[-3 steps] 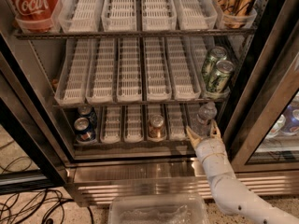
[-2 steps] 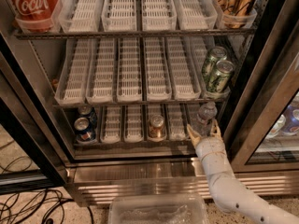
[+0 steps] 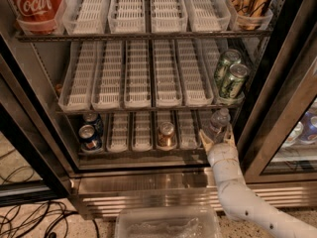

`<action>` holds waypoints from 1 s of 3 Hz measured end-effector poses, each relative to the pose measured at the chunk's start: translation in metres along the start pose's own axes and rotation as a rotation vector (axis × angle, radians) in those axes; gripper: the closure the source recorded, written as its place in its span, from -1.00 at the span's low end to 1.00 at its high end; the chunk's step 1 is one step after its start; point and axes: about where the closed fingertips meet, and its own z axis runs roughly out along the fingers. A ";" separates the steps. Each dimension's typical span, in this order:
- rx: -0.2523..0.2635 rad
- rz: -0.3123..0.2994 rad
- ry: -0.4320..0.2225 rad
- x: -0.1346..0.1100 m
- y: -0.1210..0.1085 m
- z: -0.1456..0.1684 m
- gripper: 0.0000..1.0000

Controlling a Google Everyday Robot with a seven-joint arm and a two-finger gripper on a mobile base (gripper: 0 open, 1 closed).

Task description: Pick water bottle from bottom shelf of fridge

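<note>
The water bottle [image 3: 218,122], small and clear, stands upright at the right end of the bottom shelf [image 3: 143,152] of the fridge [image 3: 277,68]. My gripper [image 3: 216,134] reaches in from the lower right on its white arm. It is open, with one finger on each side of the bottle's lower part. The left finger [image 3: 203,134] stands a little apart from the bottle. The bottle's base is hidden behind the gripper.
An orange-brown can [image 3: 166,133] and two blue cans [image 3: 90,134] share the bottom shelf. Two green cans [image 3: 229,76] sit on the middle shelf just above the bottle. A clear plastic bin [image 3: 168,223] lies on the floor below. Cables [image 3: 29,217] lie at the lower left.
</note>
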 end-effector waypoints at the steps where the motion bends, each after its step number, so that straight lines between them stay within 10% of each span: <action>1: 0.026 -0.017 0.009 0.007 -0.004 0.010 -0.34; 3: 0.050 -0.027 0.027 0.015 -0.010 0.030 -0.36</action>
